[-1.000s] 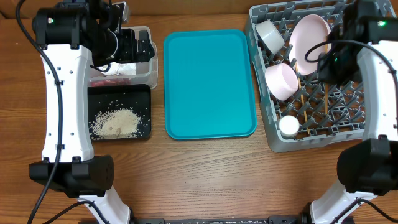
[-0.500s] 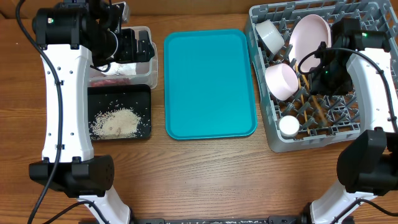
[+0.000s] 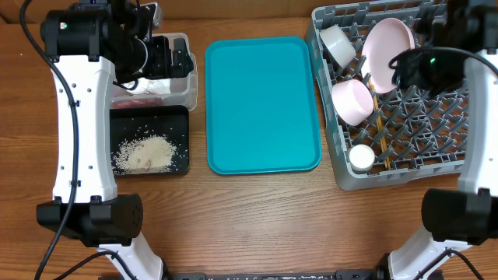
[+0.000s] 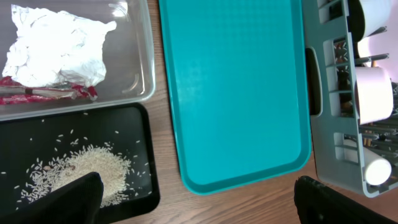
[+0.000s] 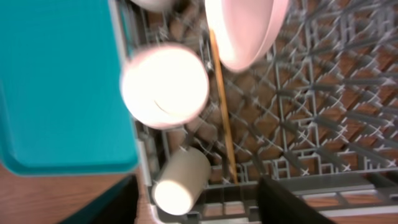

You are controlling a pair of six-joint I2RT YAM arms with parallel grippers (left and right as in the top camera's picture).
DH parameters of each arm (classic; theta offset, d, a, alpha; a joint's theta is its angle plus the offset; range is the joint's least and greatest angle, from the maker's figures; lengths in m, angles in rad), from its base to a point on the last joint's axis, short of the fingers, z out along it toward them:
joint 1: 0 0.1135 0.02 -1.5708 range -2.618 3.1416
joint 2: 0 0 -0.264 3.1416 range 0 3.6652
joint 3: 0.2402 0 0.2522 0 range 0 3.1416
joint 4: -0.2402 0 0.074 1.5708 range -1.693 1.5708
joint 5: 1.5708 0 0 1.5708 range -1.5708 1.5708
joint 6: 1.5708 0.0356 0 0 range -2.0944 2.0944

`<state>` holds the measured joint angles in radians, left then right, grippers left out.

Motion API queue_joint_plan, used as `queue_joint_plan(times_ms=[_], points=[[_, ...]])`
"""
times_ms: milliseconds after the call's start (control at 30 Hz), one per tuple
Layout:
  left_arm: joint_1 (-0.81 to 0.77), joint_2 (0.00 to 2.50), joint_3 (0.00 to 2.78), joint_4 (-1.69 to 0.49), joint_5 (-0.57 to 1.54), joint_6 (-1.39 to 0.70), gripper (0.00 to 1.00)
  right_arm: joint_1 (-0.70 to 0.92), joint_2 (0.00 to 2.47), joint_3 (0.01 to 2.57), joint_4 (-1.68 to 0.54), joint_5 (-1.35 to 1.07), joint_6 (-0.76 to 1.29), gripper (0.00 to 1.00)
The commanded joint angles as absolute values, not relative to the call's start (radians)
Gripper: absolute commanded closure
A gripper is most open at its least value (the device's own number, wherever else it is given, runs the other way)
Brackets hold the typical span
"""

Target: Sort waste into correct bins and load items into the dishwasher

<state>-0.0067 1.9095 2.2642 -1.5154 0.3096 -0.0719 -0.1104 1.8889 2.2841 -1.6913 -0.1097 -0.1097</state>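
Chopstick (image 5: pixel 222 106) is lying in the rack (image 5: pixel 311 124) just ahead of the right claw (image 5: pixel 199 193), which is gaping empty; the left claw (image 4: pixel 205 199) is spreading wide beside the rice (image 4: pixel 81 171).

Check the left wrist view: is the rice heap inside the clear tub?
No, the rice heap lies in the black tray, while the clear tub holds the crumpled foil and reddish scraps.

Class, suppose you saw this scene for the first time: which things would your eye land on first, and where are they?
The bright teal tray at centre strikes first. Right of it, the grey dish rack holds a pink plate and bowl. Left of it, a heap of rice lies in the black tray, beside a clear tub with crumpled foil.
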Motion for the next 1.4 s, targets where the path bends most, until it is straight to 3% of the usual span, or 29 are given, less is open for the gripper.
queue_joint_plan(times_ms=[0,33,200,400,567,900,1100,1367], points=[[-0.012,1.904,2.259,-1.514,0.304,-0.075,0.0,-0.106,1.814,2.39,-1.694,-0.229,-0.036,0.34],[-0.012,1.904,2.259,-1.514,0.304,-0.075,0.0,-0.106,1.794,2.403,-1.693,-0.284,-0.01,0.0],[-0.012,1.904,2.259,-1.514,0.304,-0.075,0.0,-0.106,1.713,2.41,-1.692,-0.499,0.065,0.0],[-0.012,1.904,2.259,-1.514,0.304,-0.075,0.0,-0.107,1.677,2.41,-1.694,-0.498,0.064,0.0],[-0.012,1.904,2.259,-1.514,0.304,-0.075,0.0,-0.107,1.62,2.41,-1.694,-0.58,-0.112,0.0],[-0.012,1.904,2.259,-1.514,0.304,-0.075,0.0,-0.107,1.433,2.385,-1.658,-0.396,-0.307,0.0],[-0.012,1.904,2.259,-1.514,0.304,-0.075,0.0,-0.105,1.208,2.077,-1.335,-0.353,-0.244,0.0],[-0.012,1.904,2.259,-1.514,0.304,-0.075,0.0,-0.1,0.833,1.303,-0.68,-0.333,-0.04,0.0]])
